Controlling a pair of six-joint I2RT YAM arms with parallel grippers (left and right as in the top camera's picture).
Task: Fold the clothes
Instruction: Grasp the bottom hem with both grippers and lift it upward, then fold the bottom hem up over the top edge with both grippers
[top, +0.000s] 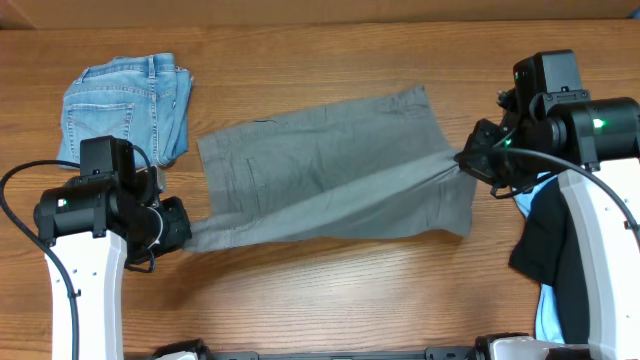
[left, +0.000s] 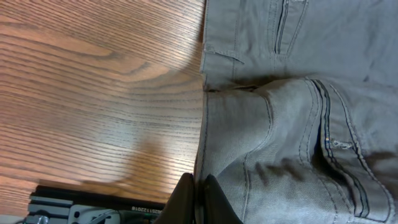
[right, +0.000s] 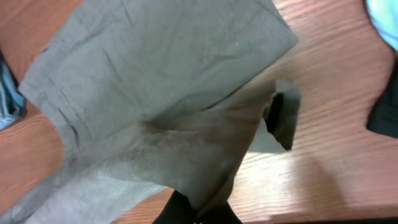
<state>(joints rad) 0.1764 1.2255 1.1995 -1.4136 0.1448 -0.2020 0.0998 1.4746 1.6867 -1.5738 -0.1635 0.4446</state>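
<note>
Lying across the middle of the table (top: 350, 300), the gray shorts (top: 330, 165) are stretching between both arms. The left fingers (left: 183, 202) are clamping narrowly on the waistband edge, cloth squeezed between them. The right fingers (right: 171, 211) are pinching a leg hem, holding it bunched and raised. Some folded jeans (top: 125, 105) are sitting at the far left, and a dark garment (top: 545, 235) is lying beside the right arm.

One grey shorts (top: 330, 165), one folded denim garment (top: 125, 105), one black garment (top: 545, 245), one pale-blue garment (top: 546, 318)
</note>
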